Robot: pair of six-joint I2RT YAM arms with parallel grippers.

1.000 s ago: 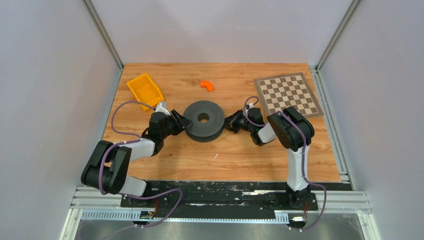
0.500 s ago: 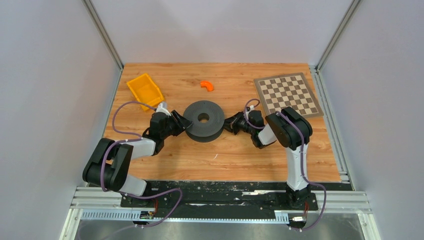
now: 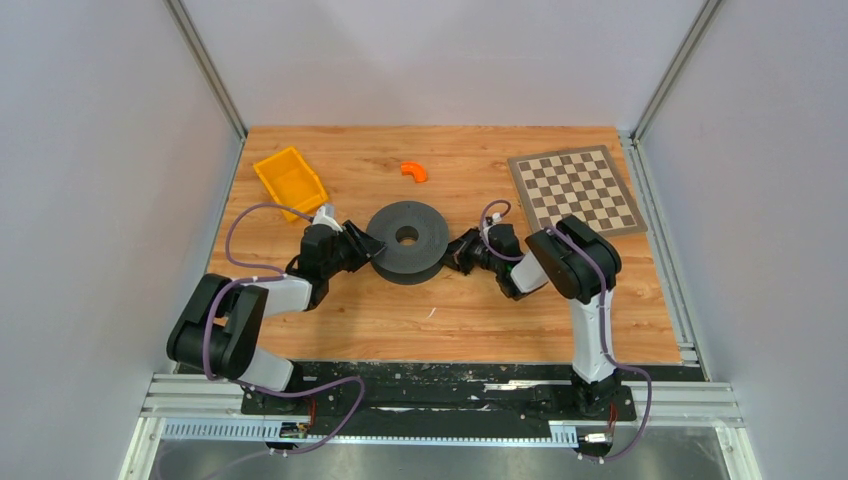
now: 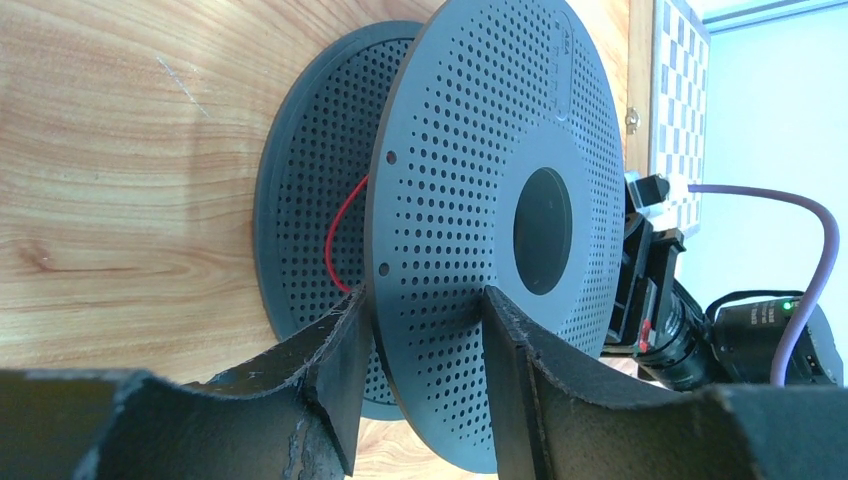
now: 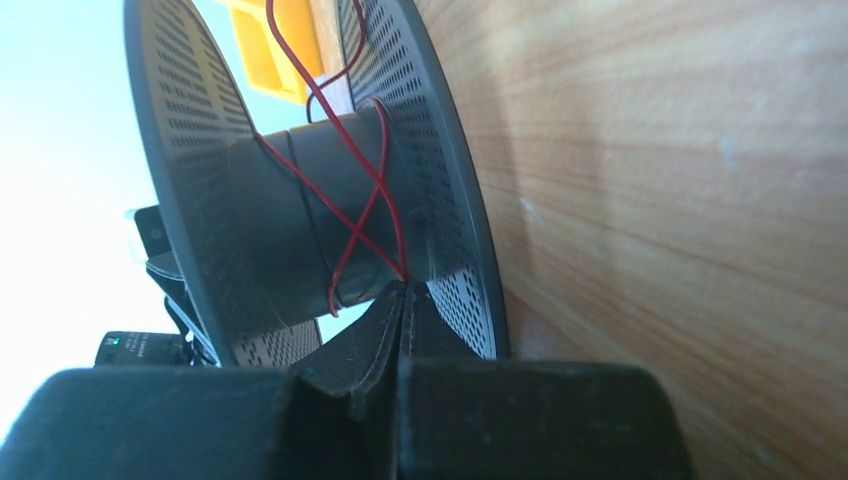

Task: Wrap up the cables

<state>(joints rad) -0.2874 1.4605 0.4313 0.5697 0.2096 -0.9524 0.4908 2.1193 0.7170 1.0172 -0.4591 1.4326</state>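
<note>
Two grippers work: my left gripper [image 4: 420, 330] holds the spool's [image 3: 406, 240] rim, my right gripper [image 5: 403, 300] pinches the red wire [image 5: 345, 215]; I pull gently.

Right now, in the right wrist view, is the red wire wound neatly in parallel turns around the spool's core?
No: the red wire crosses itself in a loose X over the spool core.

Right hand [image 3: 458, 256] shifted left, closer against spool [image 3: 406, 242].
</note>
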